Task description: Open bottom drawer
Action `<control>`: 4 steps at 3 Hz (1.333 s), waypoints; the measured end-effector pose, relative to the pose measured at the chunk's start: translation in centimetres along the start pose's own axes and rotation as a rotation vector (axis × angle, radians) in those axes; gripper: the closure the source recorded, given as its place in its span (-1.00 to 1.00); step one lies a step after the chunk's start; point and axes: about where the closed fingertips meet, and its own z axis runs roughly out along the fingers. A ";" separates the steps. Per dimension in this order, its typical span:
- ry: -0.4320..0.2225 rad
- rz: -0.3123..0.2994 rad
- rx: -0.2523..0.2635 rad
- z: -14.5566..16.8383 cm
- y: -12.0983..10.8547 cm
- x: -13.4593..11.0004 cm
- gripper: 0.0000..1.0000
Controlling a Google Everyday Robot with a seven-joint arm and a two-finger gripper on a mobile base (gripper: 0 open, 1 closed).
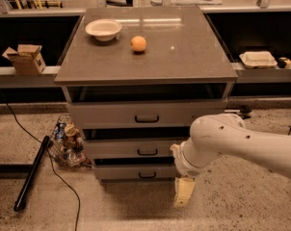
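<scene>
The grey cabinet has three drawer fronts. The bottom drawer is the lowest and shortest front, with a small dark handle at its centre, and it looks pushed in. My white arm reaches in from the right. My gripper hangs down from the wrist, cream-coloured, just below the right end of the bottom drawer's front, over the floor. It is apart from the handle.
A white bowl and an orange sit on the cabinet top. A wire basket of clutter, a black pole and a cable lie on the floor at the left. A cardboard box and a white container rest on side shelves.
</scene>
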 end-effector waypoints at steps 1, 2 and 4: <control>0.037 -0.018 -0.025 4.1 -0.3 0.4 -1.00; 0.060 -0.058 -0.052 11.3 -1.5 1.5 -1.00; 0.020 -0.086 -0.099 19.3 -1.0 2.3 -1.00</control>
